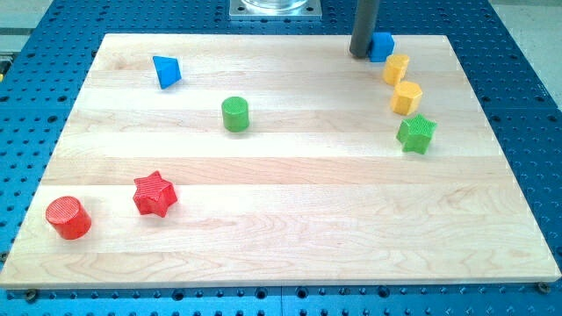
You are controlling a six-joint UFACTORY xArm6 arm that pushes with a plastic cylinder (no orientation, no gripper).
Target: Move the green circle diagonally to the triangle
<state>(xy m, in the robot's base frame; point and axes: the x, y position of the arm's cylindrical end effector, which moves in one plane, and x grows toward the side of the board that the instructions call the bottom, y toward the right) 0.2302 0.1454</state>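
While the rod's tip (361, 54) is stood at the far edge of the desk (290, 246), touching or just beside a blue block (381, 46), no gripper is to be seen, so no open or closed state can be told. The green circle (234, 114) is found left of centre, well apart from the tip, upright and untouched. The blue triangle (166, 71) lies farther off and to the left of it, so a diagonal push is judged to be called for, begun from the circle's near right side.

Two yellow blocks (396, 68) (407, 97) and a green star (416, 133) are strung down the right side. A red star (154, 194) and a red cylinder (68, 218) are kept near left, clear of the likely path.

Pale wood planks are noted, laid over a blue perforated base (518, 114).
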